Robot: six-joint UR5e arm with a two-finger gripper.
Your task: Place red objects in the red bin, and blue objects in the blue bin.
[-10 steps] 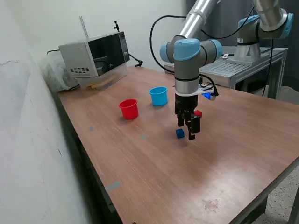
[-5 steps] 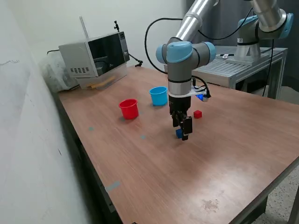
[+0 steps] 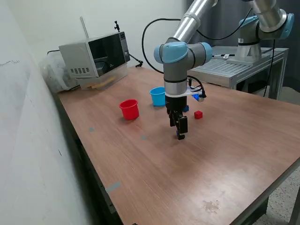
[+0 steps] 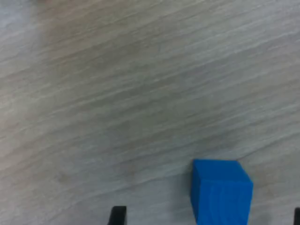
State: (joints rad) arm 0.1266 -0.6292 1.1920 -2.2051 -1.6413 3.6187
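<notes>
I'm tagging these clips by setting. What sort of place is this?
Likely a robotics lab: a second robot arm on a metal bench, a microwave on the wooden worktable, bare walls.

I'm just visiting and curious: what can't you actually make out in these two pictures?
- Small solid blue cube: exterior view, mostly hidden behind the claw.
- Claw: wrist view, cut off by the edge; only the fingertips show.
- Light blue plastic cup: partly hidden by the arm; its contents are not visible.

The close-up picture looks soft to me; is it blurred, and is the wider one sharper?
Wrist view: slightly soft throughout, the blue cube has fuzzy edges and the wood grain smears. Exterior view: sharper, evenly lit, only faint shadows under the red cup and gripper.
</notes>
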